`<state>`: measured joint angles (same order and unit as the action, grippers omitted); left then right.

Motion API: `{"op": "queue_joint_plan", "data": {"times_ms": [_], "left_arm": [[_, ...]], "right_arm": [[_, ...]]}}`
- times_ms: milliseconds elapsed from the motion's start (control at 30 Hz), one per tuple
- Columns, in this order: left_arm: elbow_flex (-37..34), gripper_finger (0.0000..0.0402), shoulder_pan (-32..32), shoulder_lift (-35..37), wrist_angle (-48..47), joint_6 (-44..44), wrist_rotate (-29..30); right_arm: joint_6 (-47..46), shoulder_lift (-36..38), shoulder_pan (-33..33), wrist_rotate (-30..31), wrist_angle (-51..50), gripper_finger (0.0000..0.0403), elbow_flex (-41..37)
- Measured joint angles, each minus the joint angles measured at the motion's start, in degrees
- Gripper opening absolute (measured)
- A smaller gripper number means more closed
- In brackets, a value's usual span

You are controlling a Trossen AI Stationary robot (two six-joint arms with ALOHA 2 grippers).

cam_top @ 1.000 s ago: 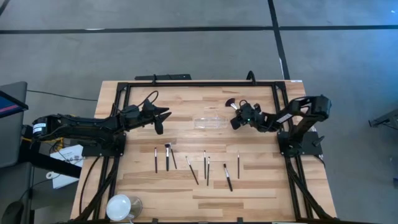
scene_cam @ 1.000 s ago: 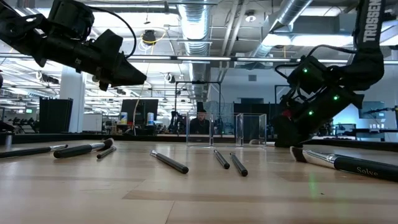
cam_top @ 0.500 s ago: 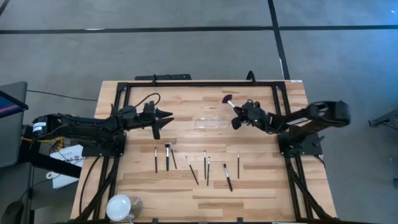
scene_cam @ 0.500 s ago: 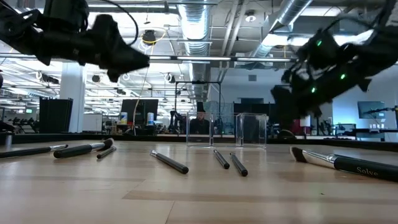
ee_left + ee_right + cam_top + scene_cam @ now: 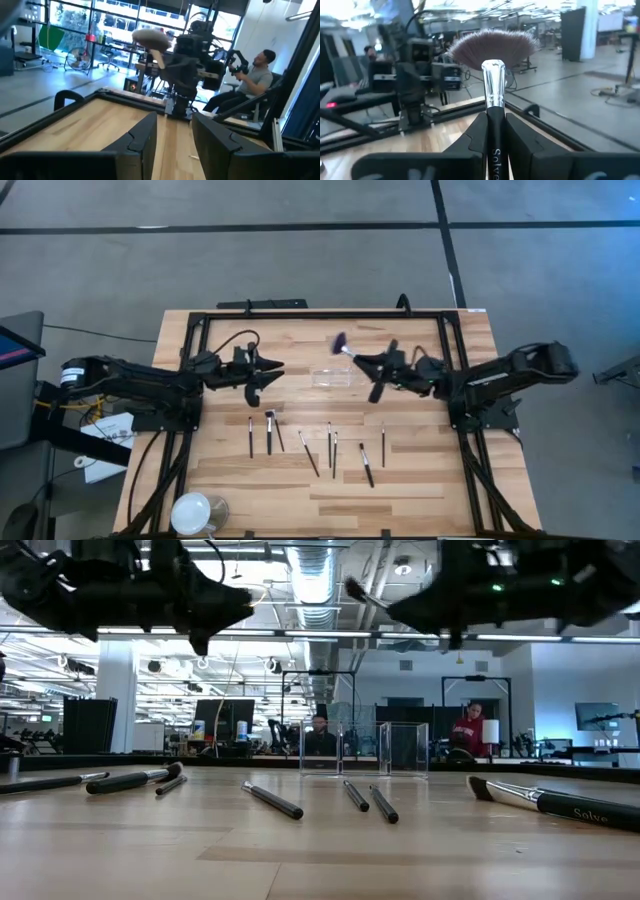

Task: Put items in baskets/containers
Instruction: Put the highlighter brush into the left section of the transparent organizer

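Note:
My right gripper is shut on the fan brush and hovers above the table, at the right end of the clear tray. The wide fan head and silver ferrule stick out past the fingertips. The tray stands on its base mid-table; the low view shows it far back. Several slim dark brushes lie flat in a row nearer the near edge. My left gripper is open, in the air left of the tray, touching nothing. My right gripper pinches the fan brush's dark handle just behind the silver ferrule between its two fingers. The fingers come about level from the table's right and lie along the handle. The brush is lifted clear, its fan head pointing to the table's far left.
A round white dish sits at the near left corner. A black frame runs along the table's far edge and both sides. Bare wood lies between the tray and the row of brushes. People sit in the room beyond.
My right gripper has risen and moved toward the table's left, carrying the fan brush from the right side to the tray's right end. My left gripper has risen a little and shifted slightly right. The brushes on the table and the tray have stayed put.

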<state>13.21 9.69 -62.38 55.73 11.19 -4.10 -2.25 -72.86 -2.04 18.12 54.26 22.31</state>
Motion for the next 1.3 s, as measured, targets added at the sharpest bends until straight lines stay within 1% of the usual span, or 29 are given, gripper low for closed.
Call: {"op": "queue_joint_plan", "data": {"times_ms": [67, 133, 233, 333, 433, 567, 767, 867, 1033, 1133, 1300], "left_arm": [[1.7, 0.0121, 0.0, -2.8, 0.3, 0.2, 0.0], [3.3, 0.0121, 0.0, -5.7, 0.2, 0.2, 0.0], [5.5, 0.0121, 0.0, -9.8, 0.5, 0.2, 0.4], [7.0, 0.0121, 0.0, -12.7, 1.0, 0.2, 3.0], [7.6, 0.0121, 0.0, -14.1, 2.7, -1.1, 5.2], [7.7, 0.0121, 0.0, -14.5, 5.6, -3.1, 6.9], [7.7, 0.0121, 0.2, -13.7, 5.8, -3.4, 9.4], [7.7, 0.0121, 0.2, -13.7, 6.5, -3.4, 10.4], [7.7, 0.0121, 0.3, -13.6, 7.3, -3.3, 12.7], [7.7, 0.0121, 0.1, -13.6, 7.1, -3.2, 12.6], [7.7, 0.0121, 0.0, -13.6, 7.1, -2.8, 12.7]], "right_arm": [[3.6, -4.3, 1.1, 1.1, -0.4, 0.0035, 3.8], [8.3, -8.8, 2.0, 3.8, -0.7, 0.0035, 8.1], [15.5, -15.2, 3.1, 9.8, -0.8, 0.0037, 14.0], [19.7, -20.5, 3.7, 15.7, -0.6, 0.0041, 19.4], [22.0, -24.9, 3.9, 17.1, -0.7, 0.0036, 23.5], [23.2, -29.4, 3.9, 16.8, -0.7, 0.0036, 27.3], [24.6, -32.4, 4.0, 16.8, -0.9, 0.0044, 29.9], [24.6, -32.5, 4.2, 17.0, -1.1, 0.0036, 30.4], [24.8, -32.0, 4.4, 16.8, -1.3, 0.0040, 30.5], [24.8, -31.9, 4.5, 18.7, -0.7, 0.0045, 30.5], [25.2, -31.7, 4.6, 18.8, 2.9, 0.0036, 30.5]]}}
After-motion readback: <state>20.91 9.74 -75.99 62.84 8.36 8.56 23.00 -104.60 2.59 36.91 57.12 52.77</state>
